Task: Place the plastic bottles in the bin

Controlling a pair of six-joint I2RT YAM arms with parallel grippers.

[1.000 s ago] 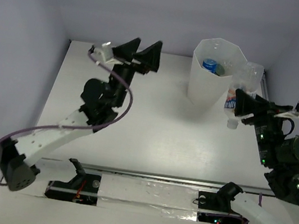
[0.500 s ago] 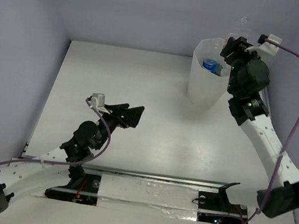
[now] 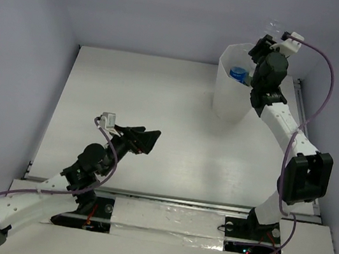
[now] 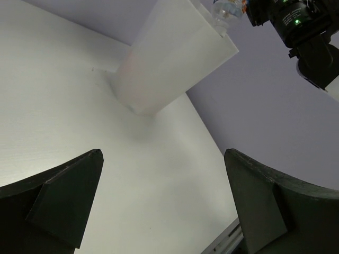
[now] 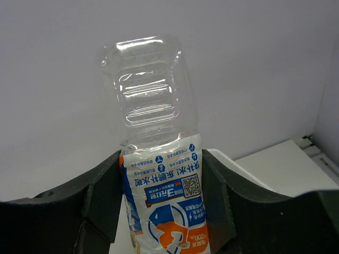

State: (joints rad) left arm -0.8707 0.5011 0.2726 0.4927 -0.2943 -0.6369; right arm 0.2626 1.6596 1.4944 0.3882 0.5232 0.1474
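My right gripper (image 3: 262,49) is shut on a clear plastic bottle (image 3: 274,26) with a blue, white and orange label and holds it over the far right rim of the tall translucent white bin (image 3: 228,101). In the right wrist view the bottle (image 5: 159,174) sits between the gripper (image 5: 161,201) fingers, its base pointing away. Another blue-labelled bottle (image 3: 237,73) lies inside the bin. My left gripper (image 3: 145,137) is open and empty above the table's near left part. The left wrist view shows the gripper (image 4: 164,206), the bin (image 4: 169,58) and the held bottle (image 4: 228,8). No orange bottles are in view.
The white table (image 3: 161,100) has walls at the back and both sides. A metal rail (image 3: 177,200) runs along the near edge. The right arm (image 3: 286,126) stretches from its base up to the bin along the table's right side.
My right arm has swung the bottle from beside the bin's right side up over its rim. My left arm has pulled back from the far middle toward the near left.
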